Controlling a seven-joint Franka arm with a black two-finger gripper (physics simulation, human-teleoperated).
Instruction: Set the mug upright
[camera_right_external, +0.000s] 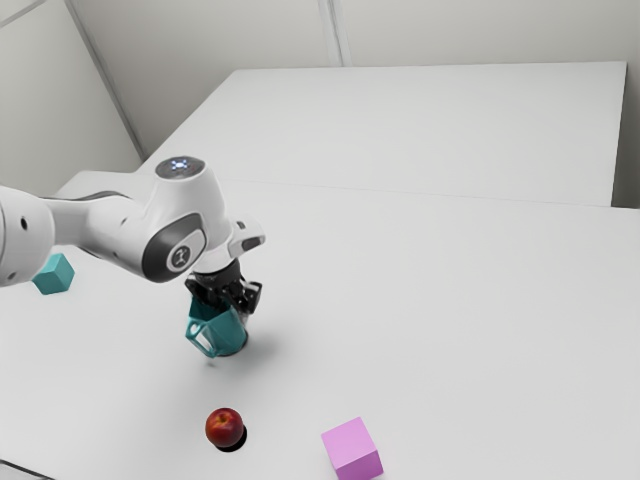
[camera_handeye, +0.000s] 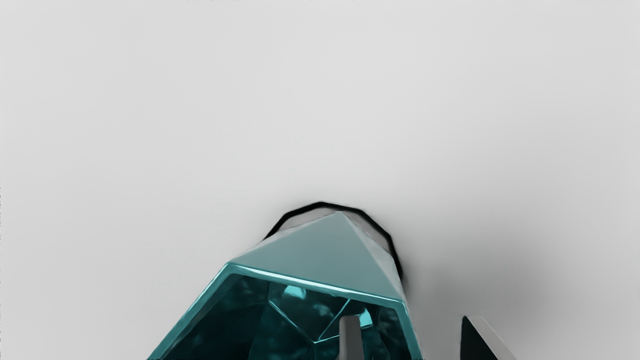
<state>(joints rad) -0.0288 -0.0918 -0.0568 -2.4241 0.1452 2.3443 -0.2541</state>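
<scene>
In the exterior view the gripper (camera_right_external: 234, 303) is down at the rim of the teal mug (camera_right_external: 229, 335). The mug's base is on the table side and its opening faces up toward the hand; I cannot tell whether it leans a little. Its handle points to the exterior view's lower left. From the wrist view, the gripper (camera_handeye: 410, 327) is open and straddles one wall of the mug (camera_handeye: 320, 260): one finger is inside the opening, the other stands outside with a gap to the wall. The lower parts of the fingers are partly hidden.
A red apple (camera_right_external: 224, 427) lies on the table (camera_right_external: 450, 300) near the exterior view's bottom, with a pink cube (camera_right_external: 352, 450) to its right. A teal cube (camera_right_external: 54, 274) sits at the exterior view's left, beyond the arm.
</scene>
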